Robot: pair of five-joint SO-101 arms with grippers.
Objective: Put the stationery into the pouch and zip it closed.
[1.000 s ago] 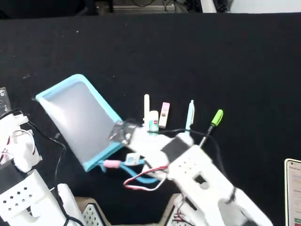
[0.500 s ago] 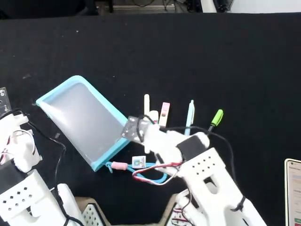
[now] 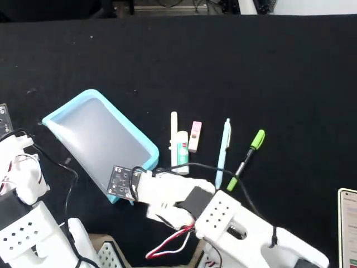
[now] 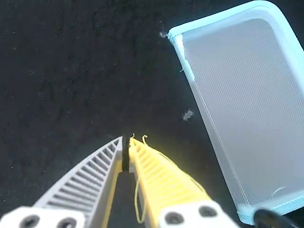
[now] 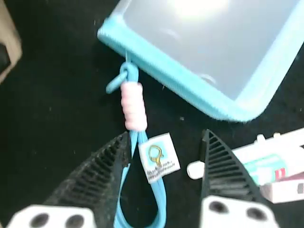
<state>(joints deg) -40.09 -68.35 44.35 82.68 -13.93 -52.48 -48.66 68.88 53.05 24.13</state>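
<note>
- At about 8 o'clock from the table's middle in the high view, the pouch lies flat, pale blue with a clear face. Nothing shows inside it, and I cannot tell whether its zip is open.
- From the pouch's 5 o'clock corner hangs a blue strap with a pink bead and a small white tag.
- At the pouch's 3 o'clock the stationery lies in a row on the table: white stick, white-and-green tube, pink eraser, pale-blue pen and green-capped marker. None is packed yet.
- Over the last second the right arm has swung off the pouch's 3 o'clock edge, beside the stationery, down to that 5 o'clock corner, and now covers the strap in the high view. The pouch has barely shifted.
- I judge that it is lining up on the strap, probably to steady the pouch or work the zip before loading.
- The right gripper is partly open and holds nothing. One jaw is beside the strap, and the tag lies between the two.
- At the pouch's 9 o'clock, the left gripper is clenched on nothing, over bare table.
</note>
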